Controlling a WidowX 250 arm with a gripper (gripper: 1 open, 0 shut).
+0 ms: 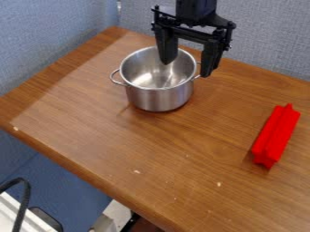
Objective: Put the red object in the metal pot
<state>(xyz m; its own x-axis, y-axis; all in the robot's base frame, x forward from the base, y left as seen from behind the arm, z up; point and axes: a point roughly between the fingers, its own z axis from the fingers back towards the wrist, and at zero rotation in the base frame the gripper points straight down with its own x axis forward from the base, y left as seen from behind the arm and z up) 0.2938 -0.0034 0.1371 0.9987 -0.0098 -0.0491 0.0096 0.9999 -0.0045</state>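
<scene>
Currently, the metal pot (159, 86) and the gripper (190, 50) share the far part of the table, while the red object (276, 136) lies well apart from both.

Going left to right, a black cable (14, 186) curves at the near left corner, beyond the edge of the wooden table (140, 159). The shiny round pot stands upright toward the back, a small loop handle on its left side. Over its right part hangs the black gripper, pointing down, its two fingers parted and released, with nothing between them; one finger is above the pot's opening, the other past its right rim. Whether either touches the pot, I cannot tell. At the right, the red object lies lengthwise on the wood, nearer the camera than the fingers and to the right of them, outside the pot.
</scene>
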